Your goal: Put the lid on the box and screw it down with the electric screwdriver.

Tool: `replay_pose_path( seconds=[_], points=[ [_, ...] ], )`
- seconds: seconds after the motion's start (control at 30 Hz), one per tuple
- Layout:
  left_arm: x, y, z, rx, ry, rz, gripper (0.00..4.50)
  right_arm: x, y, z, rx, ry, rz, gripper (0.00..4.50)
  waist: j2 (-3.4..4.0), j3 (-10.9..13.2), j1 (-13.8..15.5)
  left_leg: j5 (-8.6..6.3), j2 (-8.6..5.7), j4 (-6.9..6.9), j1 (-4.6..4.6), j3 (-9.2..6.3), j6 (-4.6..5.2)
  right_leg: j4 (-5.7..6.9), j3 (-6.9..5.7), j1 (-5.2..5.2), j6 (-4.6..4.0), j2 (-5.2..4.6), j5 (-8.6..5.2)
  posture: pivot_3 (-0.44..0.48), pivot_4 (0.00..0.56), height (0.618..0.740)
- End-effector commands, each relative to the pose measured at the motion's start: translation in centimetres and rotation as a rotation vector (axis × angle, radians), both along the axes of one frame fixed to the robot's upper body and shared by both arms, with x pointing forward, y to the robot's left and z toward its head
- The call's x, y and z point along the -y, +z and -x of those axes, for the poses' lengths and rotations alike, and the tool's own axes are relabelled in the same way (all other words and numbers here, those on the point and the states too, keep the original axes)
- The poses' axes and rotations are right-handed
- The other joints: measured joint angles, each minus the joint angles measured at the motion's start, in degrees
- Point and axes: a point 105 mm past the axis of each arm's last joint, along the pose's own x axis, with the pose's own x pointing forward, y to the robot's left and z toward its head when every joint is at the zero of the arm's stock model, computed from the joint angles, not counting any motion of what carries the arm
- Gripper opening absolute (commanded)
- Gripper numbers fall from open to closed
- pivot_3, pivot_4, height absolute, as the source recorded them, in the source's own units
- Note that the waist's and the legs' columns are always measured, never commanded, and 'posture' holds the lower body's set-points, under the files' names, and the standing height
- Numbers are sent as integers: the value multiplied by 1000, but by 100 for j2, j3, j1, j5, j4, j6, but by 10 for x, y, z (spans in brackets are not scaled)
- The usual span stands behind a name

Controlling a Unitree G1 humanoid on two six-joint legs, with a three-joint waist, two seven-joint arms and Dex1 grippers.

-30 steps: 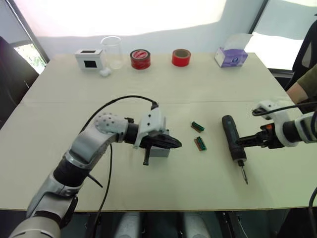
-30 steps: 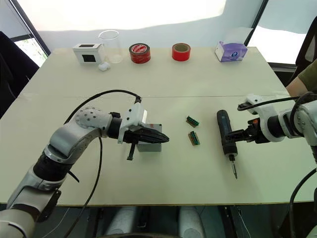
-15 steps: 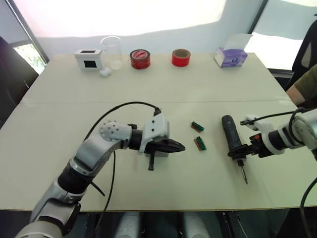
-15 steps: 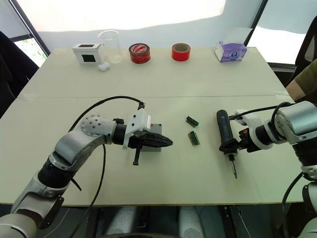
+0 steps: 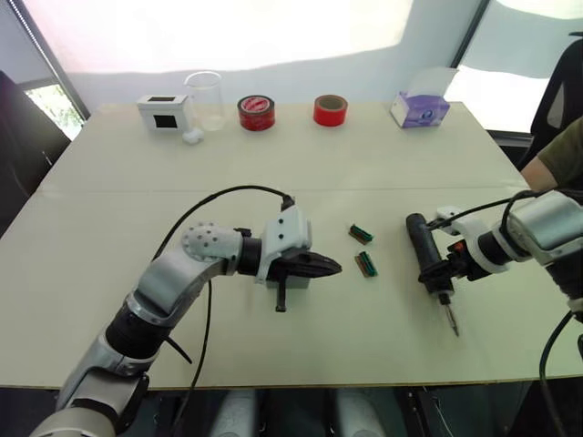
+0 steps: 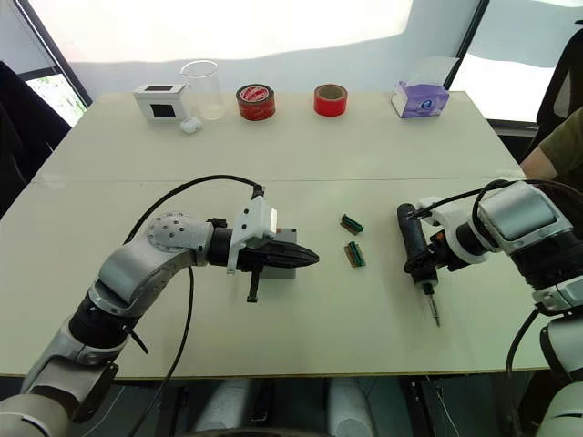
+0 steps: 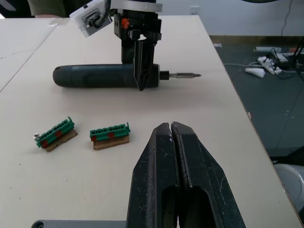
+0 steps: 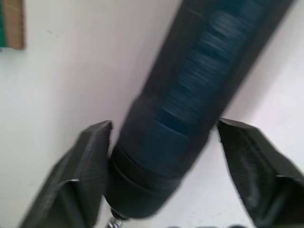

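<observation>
Black and cylindrical, the electric screwdriver (image 6: 414, 248) lies flat on the pale worktop (image 6: 364, 146), bit toward the near edge, well to the right of the box (image 6: 278, 255). The right end effector (image 6: 428, 264) is set astride its lower end near the bit, fingers spread wide; one finger looks to touch the barrel, the other stands off it, and no grip is made yet.

The step in hand is judged to be the pick-up of the tool. For a sound grasp, the fingers should be centred on the barrel before closing, and the hold taken on the thick body, not the tapering collar, so that the tool is not squeezed out toward the bit.

The left end effector (image 5: 330, 267) is pressed fully together, holding nothing, just over the grey box, which is largely hidden beneath it. Whether the lid is already seated cannot be told.

The left wrist view shows what the head views leave small: the metal bit (image 7: 185, 75), the right end effector straddling the barrel, and two green connector pieces (image 7: 110, 134) between box and tool. The right wrist view alone shows the gap beside the barrel.
</observation>
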Motion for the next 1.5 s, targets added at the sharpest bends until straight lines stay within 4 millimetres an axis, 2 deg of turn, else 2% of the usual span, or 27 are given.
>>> replay_pose_path(
  seconds=[0.03,0.07,0.13,0.23,0.33,0.4,0.5,0.53,0.57,0.6,0.67,0.7,0.77,0.9,0.97,1.07,1.23,1.3,1.5],
  points=[
    [0,9,1,32,6,31,0,-7,-12,5,-44,43,1,2004,0,0,3,0,0,-1,0,0,0,0,0,0,0,0,0,0,150,740],
    [-1,10,-3,36,22,37,0,-6,-12,5,-44,33,5,1822,0,0,4,0,0,-1,0,-1,0,0,0,0,0,0,0,0,150,740],
    [-2,12,-8,43,44,42,0,-3,-13,5,-41,10,7,1821,0,0,5,0,0,-2,0,-1,0,-1,0,-1,0,-1,0,0,150,740],
    [-9,15,-19,60,80,38,0,4,-4,-8,23,-48,1,1821,-4,-3,6,0,0,-2,0,-1,0,-1,0,0,0,-1,0,0,150,740],
    [-18,17,-28,69,115,34,0,6,18,-31,141,-106,-44,1821,-14,-7,-43,0,0,-1,6,0,-1,-1,2,3,0,-1,0,0,150,740],
    [-30,19,-37,73,162,25,0,13,50,-56,322,-137,-32,1821,-11,-5,-50,0,0,-2,8,5,-1,1,6,1,0,-1,1,0,150,740],
    [-42,20,-44,78,201,11,0,23,77,-74,502,-138,46,1821,42,16,0,2,-6,-7,-13,10,-5,9,12,-27,0,-5,1,0,150,740],
    [-47,20,-47,84,220,-2,0,20,89,-79,571,-129,26,1821,44,15,25,5,-8,-9,-41,13,-10,18,15,-63,0,-5,1,0,150,740],
    [-57,18,-52,88,251,-23,0,5,113,-87,696,-105,-78,1821,43,15,31,16,-8,-13,-62,11,-28,20,13,-86,-1,-4,1,0,150,740],
    [-67,17,-56,79,280,-36,0,-20,146,-92,895,-54,-251,1821,43,15,15,20,-6,-13,-81,9,-35,19,11,-103,-1,-2,1,0,150,740],
    [-81,17,-59,54,314,-40,0,-49,188,-81,1155,-17,-507,1821,45,18,-54,31,-2,-12,-118,8,-53,23,8,-135,1,2,2,0,150,740],
    [-83,17,-59,36,320,-30,0,-59,194,-72,1226,-29,-593,1821,46,18,-71,32,0,-13,-120,13,-54,27,19,-144,2,5,3,0,150,740],
    [-84,17,-58,10,317,-18,0,-76,188,-61,1242,-50,-694,1821,46,18,-40,33,4,-21,-122,3,-55,39,16,-150,1,11,2,0,150,740],
    [-78,19,-56,-17,331,-9,0,-126,174,-31,1256,59,-891,1821,41,15,97,32,-7,0,-119,-22,-54,36,-4,-117,1,4,3,0,150,740],
    [-77,17,-57,-17,343,-22,0,-142,169,-23,1264,75,-951,1821,41,15,127,12,-20,7,-117,-20,-18,35,1,-111,10,-3,10,0,150,740],
    [-73,14,-53,-34,324,-32,0,-166,160,-11,1261,101,-1032,1821,42,16,123,13,-24,10,-116,-19,-18,37,3,-113,16,-3,14,0,150,740],
    [-69,9,-50,-39,303,-69,0,-181,150,-3,1286,156,-1012,1821,42,16,74,33,-21,4,-115,-20,-51,39,2,-118,15,3,13,0,150,740],
    [-67,5,-55,-25,325,-79,0,-186,141,-2,1289,175,-982,1821,42,16,38,33,-21,4,-113,-20,-51,40,2,-116,15,4,13,0,150,740],
    [-61,-8,-56,-26,304,-111,0,-193,127,-3,1296,212,-920,1821,42,16,-30,33,-18,2,-111,-19,-51,39,3,-116,14,7,13,0,150,740]
  ],
)
